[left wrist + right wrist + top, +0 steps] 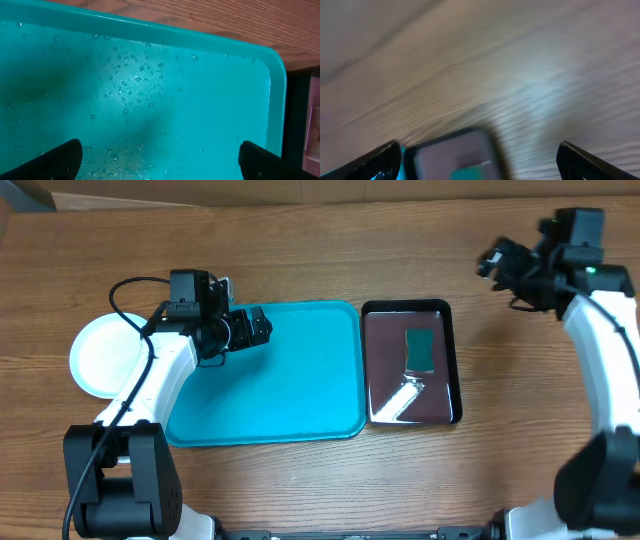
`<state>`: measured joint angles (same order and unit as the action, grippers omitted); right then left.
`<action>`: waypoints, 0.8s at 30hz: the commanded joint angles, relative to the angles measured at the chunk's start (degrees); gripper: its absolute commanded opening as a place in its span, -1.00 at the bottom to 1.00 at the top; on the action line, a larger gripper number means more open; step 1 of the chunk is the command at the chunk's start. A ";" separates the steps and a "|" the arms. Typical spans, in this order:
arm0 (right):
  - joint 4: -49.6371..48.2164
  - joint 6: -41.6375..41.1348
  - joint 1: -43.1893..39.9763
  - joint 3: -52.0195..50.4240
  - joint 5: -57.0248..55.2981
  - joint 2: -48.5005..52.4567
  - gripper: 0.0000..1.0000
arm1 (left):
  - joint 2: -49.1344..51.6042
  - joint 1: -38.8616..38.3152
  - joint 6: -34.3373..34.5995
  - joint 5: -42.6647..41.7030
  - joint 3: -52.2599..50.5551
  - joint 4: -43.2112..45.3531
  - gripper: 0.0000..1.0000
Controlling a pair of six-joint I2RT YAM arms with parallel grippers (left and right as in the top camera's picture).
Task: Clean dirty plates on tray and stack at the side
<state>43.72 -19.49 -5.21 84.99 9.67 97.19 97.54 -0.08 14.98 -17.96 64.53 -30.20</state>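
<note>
The turquoise tray [290, 390] lies mid-table with nothing on it; in the left wrist view its floor [150, 75] is wet with small droplets. My left gripper [264, 326] hovers over the tray's far left corner, jaws wide open and empty [160, 162]. A white plate [98, 355] rests on the table left of the tray, partly behind my left arm. My right gripper [490, 262] is raised at the far right, away from the tray, open and empty [480, 160]; its view is blurred by motion.
A smaller black glossy tray [405, 306] sits right of the turquoise one, holding a green sponge [420, 348] and a white object [400, 398]. The black tray [455, 155] shows blurred below my right gripper. Bare wooden table [520, 400] surrounds everything.
</note>
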 commanded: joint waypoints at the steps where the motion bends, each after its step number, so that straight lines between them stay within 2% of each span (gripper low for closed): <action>1: -0.13 -0.26 3.82 0.87 -0.17 -6.03 1.00 | 0.20 -0.22 -0.85 0.55 0.98 0.04 1.00; 10: -0.13 -0.26 11.34 0.87 -0.17 -20.48 1.00 | 0.20 -0.22 -0.85 0.55 0.98 0.02 0.99; 17: 0.55 0.17 14.40 0.85 -0.33 -35.01 1.00 | 0.20 -0.22 -0.85 0.55 0.98 0.04 0.99; 20: 0.90 0.44 14.58 0.85 -4.09 -41.24 1.00 | 0.20 -0.22 -0.85 0.55 0.98 0.04 1.00; 24: 2.69 6.73 14.58 0.59 -4.96 -48.22 1.00 | 0.20 -0.22 -0.85 0.55 0.98 0.04 0.99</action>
<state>45.87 -17.56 9.08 85.06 6.96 52.49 97.54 -0.08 14.98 -17.74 64.53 -30.20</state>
